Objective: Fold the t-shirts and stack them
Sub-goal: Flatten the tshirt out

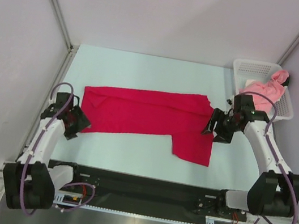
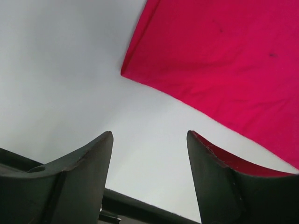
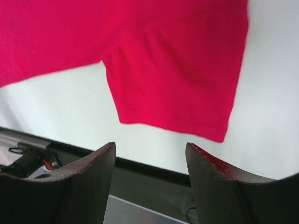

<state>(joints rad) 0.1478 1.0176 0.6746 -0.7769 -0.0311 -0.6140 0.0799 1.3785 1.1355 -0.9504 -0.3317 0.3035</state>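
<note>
- Fabric of the crimson t-shirt is lying flat across the middle of the worktop as a long band running from 9 o'clock to 3 o'clock. One sleeve is sticking out toward 6 o'clock at its right end. It is probably lying lengthwise so that each arm is getting one end to work on.
- The left gripper is hovering at the band's 8 o'clock corner with its fingers apart and nothing between them. Its wrist view is showing bare worktop below and the shirt's corner just ahead, so it appears to be lining up on that corner.
- The right gripper is sitting just beside the 3 o'clock edge, above the protruding sleeve. Its fingers are also spread and empty — the sleeve is filling the view beyond them, which suggests it is the part to be tucked in.
- The salmon pink t-shirt is waiting bunched up in the white mesh basket at 1 o'clock, part of it spilling over the far rim. It is well apart from the red one, leaving room for folding.
- Judging by this layout, the first shirt is only partly folded and the stacking is not yet beginning.
</note>
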